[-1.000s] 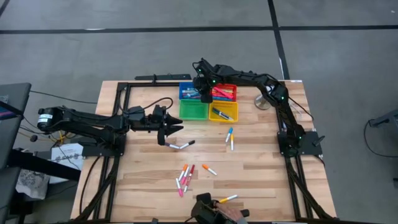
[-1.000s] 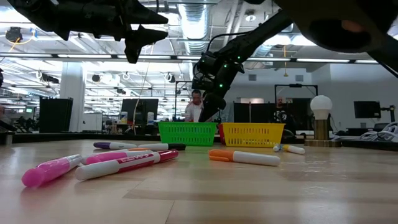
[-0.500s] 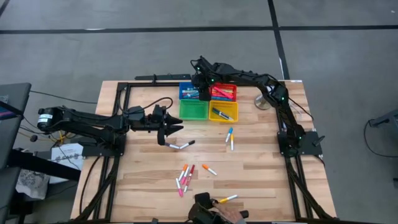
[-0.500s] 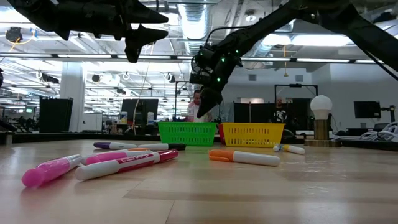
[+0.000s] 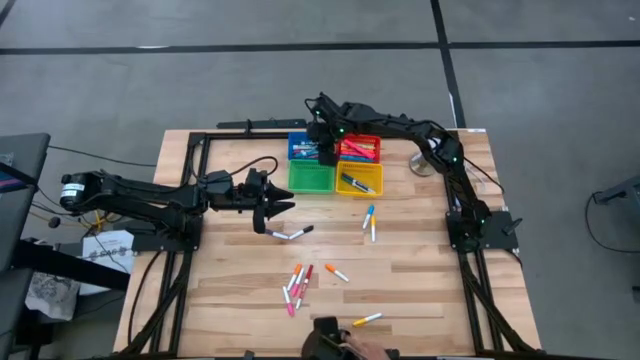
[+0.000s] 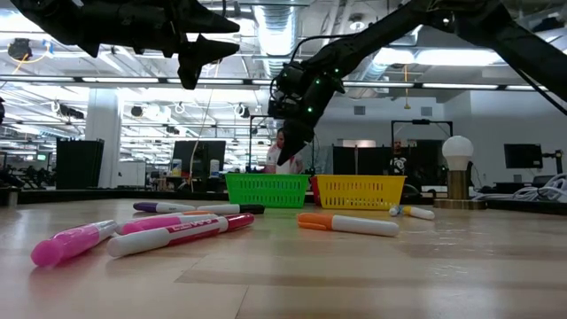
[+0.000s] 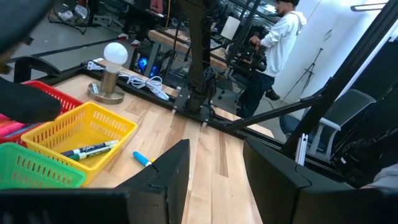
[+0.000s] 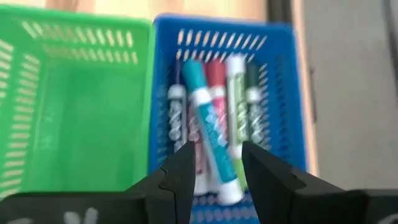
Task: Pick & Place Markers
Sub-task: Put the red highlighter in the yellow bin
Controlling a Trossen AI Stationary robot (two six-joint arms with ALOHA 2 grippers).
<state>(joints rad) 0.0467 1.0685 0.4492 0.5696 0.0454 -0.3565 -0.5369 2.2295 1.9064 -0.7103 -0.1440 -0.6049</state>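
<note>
Loose markers lie flat on the wooden table: a dark-and-white pair [image 5: 290, 234], a blue-capped one, a yellow-capped one, an orange one [image 5: 338, 272], a pink and red cluster [image 5: 297, 285] and one near the near edge [image 5: 367, 319]. In the low view they show as pink [image 6: 71, 241], red [image 6: 177, 235] and orange [image 6: 345, 224]. My right gripper [image 8: 214, 168] is open and hovers over the blue tray [image 8: 283, 81], where several markers [image 8: 208, 134] lie. My left gripper [image 7: 217, 168] is open and hangs in the air [image 5: 283, 207] just above the dark-and-white pair.
Four small trays stand together at the far side: blue [image 5: 303, 147], red [image 5: 364, 148] with markers inside, green [image 5: 312, 178], yellow [image 5: 362, 184] holding two markers. A bulb-shaped lamp [image 5: 425, 160] stands right of them. A person's hand [image 5: 350, 350] shows at the near edge.
My right gripper has drifted slightly toward the table's left over the trays, and its arm has lifted a little. The person's hand at the near edge has drawn back, leaving a marker on the table. My left arm has stayed still.
</note>
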